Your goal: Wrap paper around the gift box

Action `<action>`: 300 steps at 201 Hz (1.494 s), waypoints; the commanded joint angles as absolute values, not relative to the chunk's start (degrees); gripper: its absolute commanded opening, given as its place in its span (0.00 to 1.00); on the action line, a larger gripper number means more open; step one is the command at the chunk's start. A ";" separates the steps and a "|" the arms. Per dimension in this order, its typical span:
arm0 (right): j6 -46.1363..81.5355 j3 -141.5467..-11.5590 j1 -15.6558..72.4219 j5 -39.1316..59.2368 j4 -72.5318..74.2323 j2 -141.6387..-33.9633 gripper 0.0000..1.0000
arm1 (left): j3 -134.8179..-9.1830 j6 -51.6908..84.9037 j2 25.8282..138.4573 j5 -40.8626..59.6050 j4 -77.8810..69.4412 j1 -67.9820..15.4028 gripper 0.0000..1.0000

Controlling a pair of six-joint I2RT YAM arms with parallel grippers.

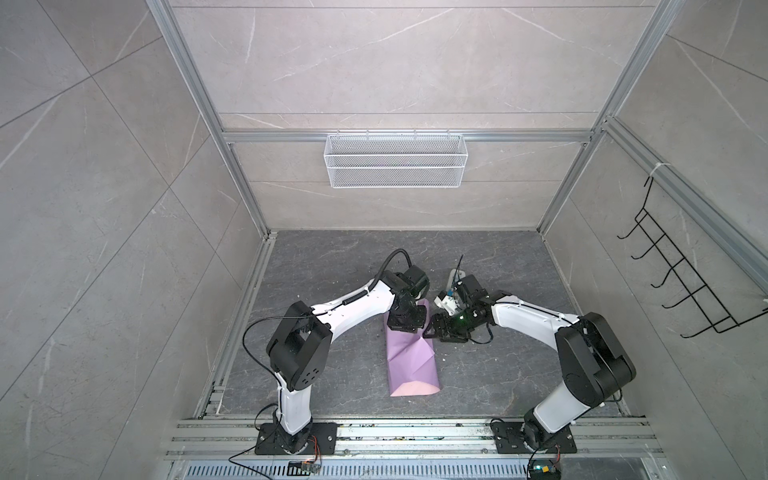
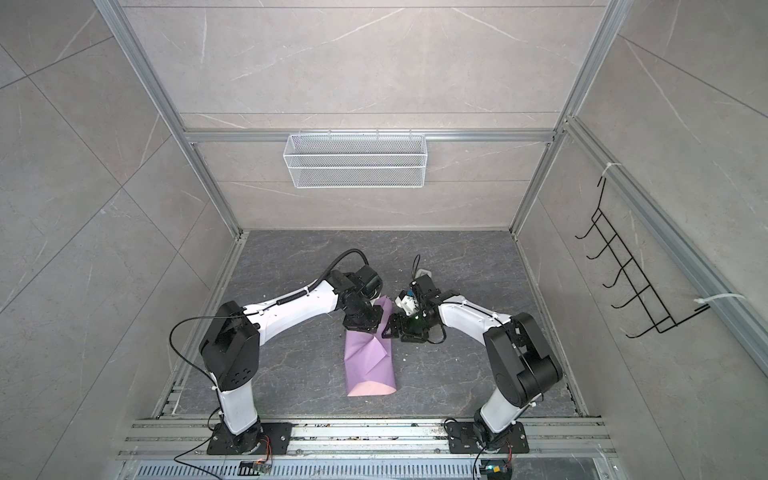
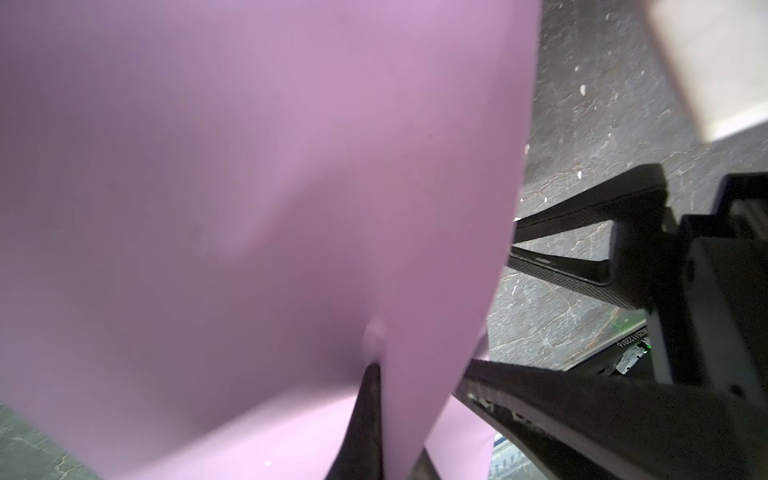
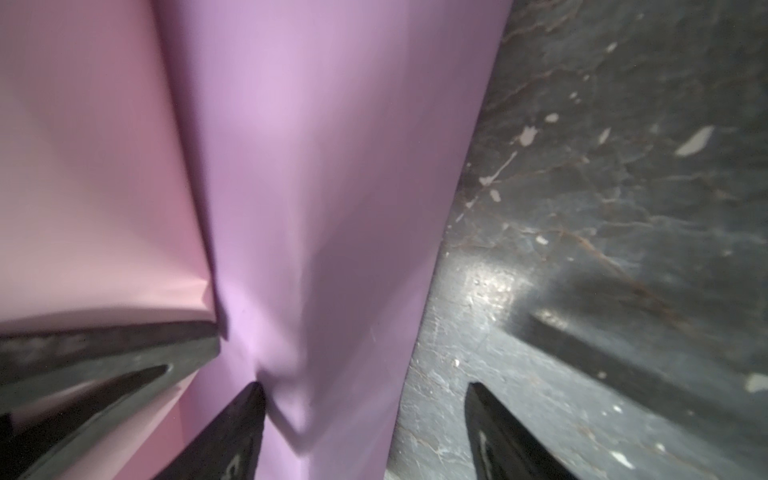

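The large, thin lilac-purple paper (image 1: 411,357), pink inside, lay folded into a long sleeve on the dark marbled table (image 1: 498,374). Its long axis ran away from the arm bases. The olive gift box was hidden, presumably inside. At the sleeve's far end the left gripper (image 1: 402,327) pinched the paper tight. The right gripper (image 1: 429,331), jaws spread and empty, stood just beside that end's edge.

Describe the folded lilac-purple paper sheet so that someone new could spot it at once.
Find the dark grey marbled tabletop. At its middle lies the paper, a long lilac-purple folded bundle showing pale pink at its near end. It is the only pink-purple thing there, and the black left gripper pinches its far end.
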State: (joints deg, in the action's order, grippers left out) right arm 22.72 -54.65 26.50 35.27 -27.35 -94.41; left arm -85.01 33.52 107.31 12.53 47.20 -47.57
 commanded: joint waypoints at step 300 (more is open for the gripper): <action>23.73 -51.29 25.44 34.20 -28.67 -93.85 0.78 | -78.20 35.86 105.29 12.37 42.98 -47.16 0.00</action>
